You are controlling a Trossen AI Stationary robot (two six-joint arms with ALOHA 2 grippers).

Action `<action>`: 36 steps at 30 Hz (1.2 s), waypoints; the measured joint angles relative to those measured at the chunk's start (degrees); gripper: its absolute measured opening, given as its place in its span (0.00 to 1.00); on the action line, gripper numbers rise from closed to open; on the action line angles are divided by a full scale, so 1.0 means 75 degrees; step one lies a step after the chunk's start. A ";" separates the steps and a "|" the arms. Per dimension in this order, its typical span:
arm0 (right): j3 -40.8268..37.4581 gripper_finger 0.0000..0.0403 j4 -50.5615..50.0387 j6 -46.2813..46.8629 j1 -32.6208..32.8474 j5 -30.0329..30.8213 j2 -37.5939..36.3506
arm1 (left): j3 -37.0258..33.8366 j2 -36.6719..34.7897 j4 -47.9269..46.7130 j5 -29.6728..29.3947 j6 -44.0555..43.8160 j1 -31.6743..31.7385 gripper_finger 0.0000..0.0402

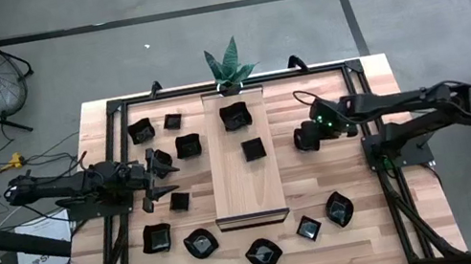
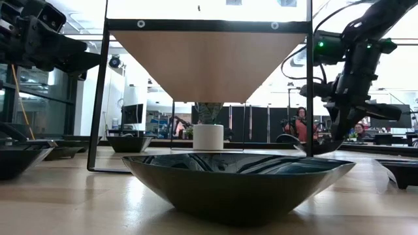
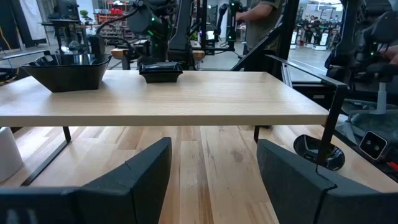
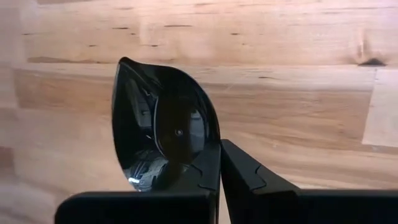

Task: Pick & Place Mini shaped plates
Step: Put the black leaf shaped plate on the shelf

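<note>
Several glossy black mini plates lie on the table, among them one by my left gripper and one toward the near right. Two more rest on the raised pale board: a plate near its far end and a plate at its middle. My left gripper is open, level at the board's left side, and touches nothing. My right gripper is right of the board, shut on a leaf-shaped plate. A large plate fills the low view's foreground. My right gripper pinches the leaf-shaped plate by its rim, one finger on the hollow side and the other outside. The fingers point down from above. The plate is tilted beside them; whether its lower edge touches the table I cannot tell.
The board stands on thin dark legs with open room under it, as the left wrist view shows. A potted plant stands at the board's far end. A black frame runs along the table's edges. People are in the room behind.
</note>
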 joint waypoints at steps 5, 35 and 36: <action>0.0000 0.00 -0.0076 -0.0138 0.0003 -0.0156 -0.0625 | 0.0000 0.0001 0.0000 0.0000 0.0001 -0.0001 0.58; 0.0995 0.00 -0.0132 -0.0375 0.0983 -0.1014 -0.3380 | 0.0000 0.0000 0.0001 0.0000 0.0001 0.0001 0.58; 0.1148 0.00 -0.0134 -0.0380 0.1094 -0.0924 -0.3370 | 0.0000 0.0000 -0.0001 0.0000 -0.0001 -0.0001 0.58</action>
